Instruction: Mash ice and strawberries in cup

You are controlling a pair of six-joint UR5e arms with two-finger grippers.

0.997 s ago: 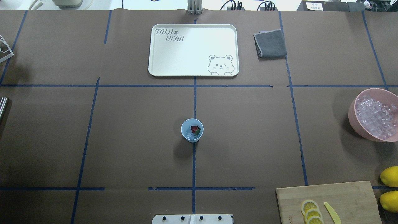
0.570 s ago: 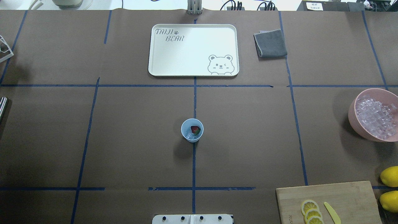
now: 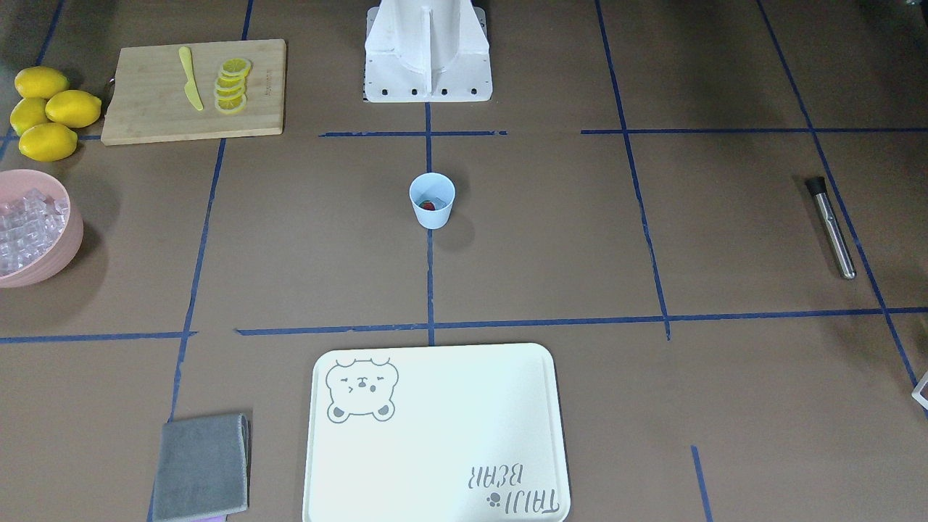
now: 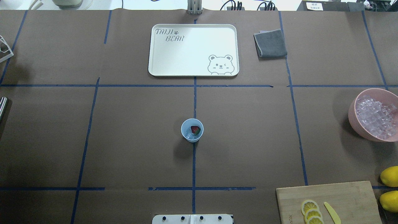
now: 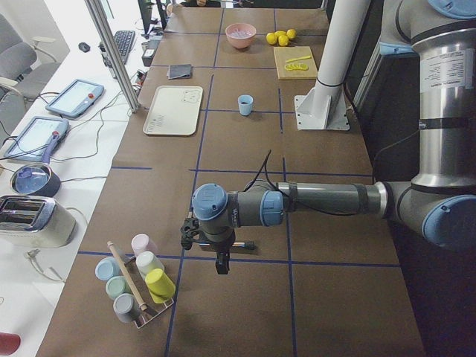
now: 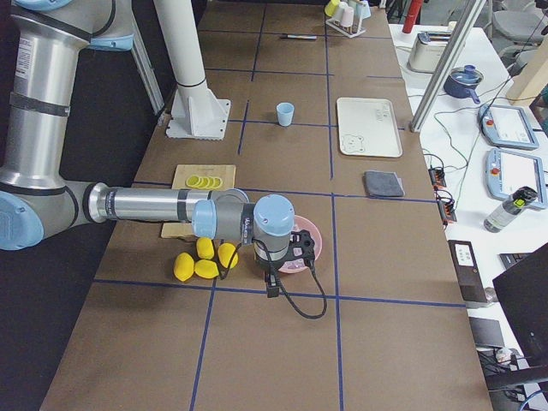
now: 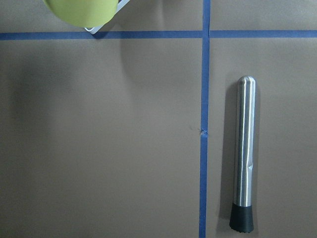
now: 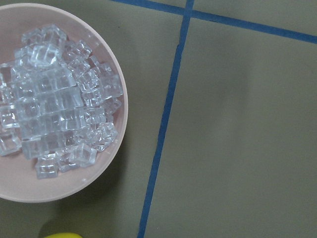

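Observation:
The light-blue cup (image 4: 192, 130) stands upright at the table's middle, also seen in the front view (image 3: 432, 201). Inside it lie a red strawberry (image 4: 195, 129) and a few ice cubes (image 4: 188, 135). More ice (image 8: 54, 114) is heaped in the pink bowl (image 4: 353, 115) at the right edge. A steel muddler with a black tip (image 7: 243, 153) lies flat at the far left (image 3: 831, 227). My left gripper (image 5: 221, 262) hangs over the muddler; my right gripper (image 6: 272, 287) hangs beside the bowl. Both show only in side views, so I cannot tell if they are open or shut.
A cream bear tray (image 4: 193, 49) and a grey cloth (image 4: 270, 43) lie at the far side. A cutting board (image 4: 329, 202) with lemon slices and a yellow knife sits near right, with whole lemons (image 4: 390, 175) beside it. A rack of cups (image 5: 137, 279) stands at the left end.

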